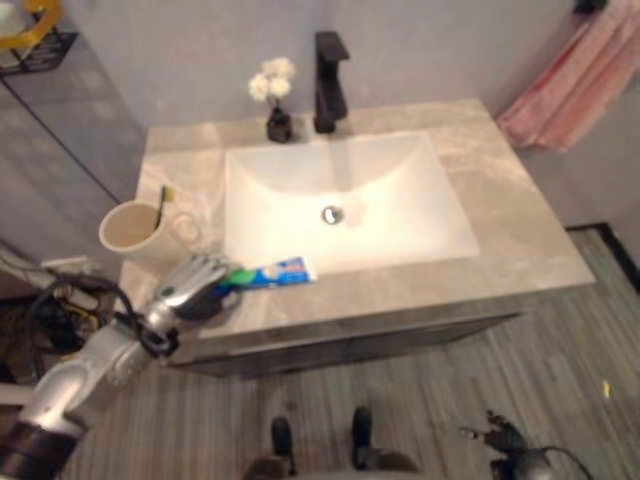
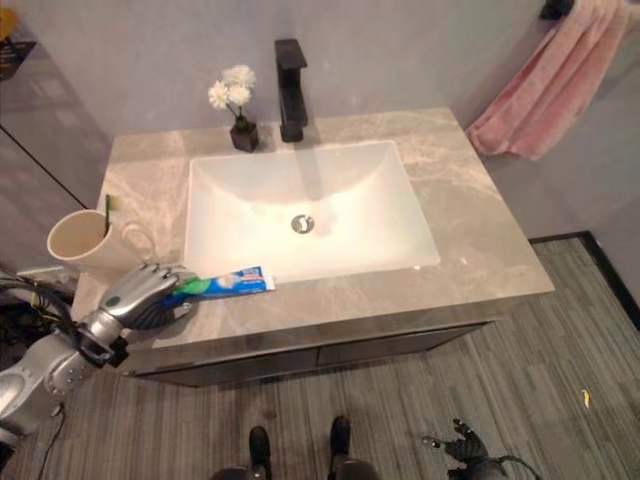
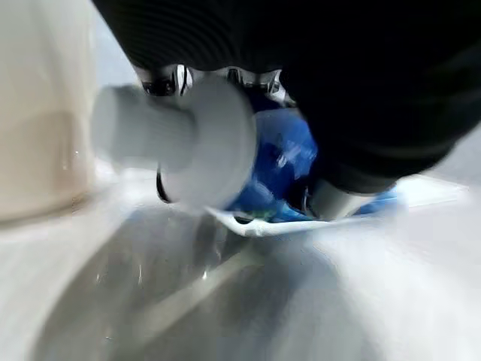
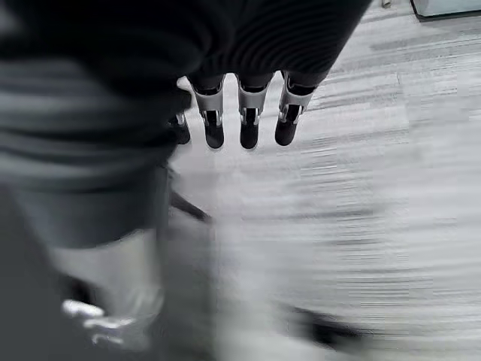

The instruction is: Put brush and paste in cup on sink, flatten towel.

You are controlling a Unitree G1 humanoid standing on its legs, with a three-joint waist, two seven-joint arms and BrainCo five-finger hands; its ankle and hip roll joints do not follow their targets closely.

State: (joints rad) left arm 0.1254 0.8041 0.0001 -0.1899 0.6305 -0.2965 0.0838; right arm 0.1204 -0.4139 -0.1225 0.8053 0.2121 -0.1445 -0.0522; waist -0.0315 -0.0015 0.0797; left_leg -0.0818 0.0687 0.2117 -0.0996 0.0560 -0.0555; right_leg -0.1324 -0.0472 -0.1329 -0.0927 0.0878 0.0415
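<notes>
A blue and white toothpaste tube [image 1: 278, 271] lies on the counter's front edge, just in front of the basin's left part. My left hand [image 1: 190, 290] covers its green cap end, fingers curled round it. In the left wrist view the white cap [image 3: 188, 139] and blue tube [image 3: 282, 162] sit inside the grip. Just behind the hand stands a cream cup [image 1: 135, 232] holding a toothbrush [image 1: 162, 205] upright. At the upper right a pink towel [image 1: 565, 95] hangs bunched from the wall. My right hand [image 1: 503, 438] hangs low by the floor, fingers [image 4: 248, 113] relaxed and holding nothing.
The white basin [image 1: 400, 210] is set in a grey marble counter [image 1: 520, 230]. A black faucet [image 1: 328, 80] and a small vase of white flowers [image 1: 277, 95] stand behind it. A black wire shelf [image 1: 35, 45] hangs at the upper left.
</notes>
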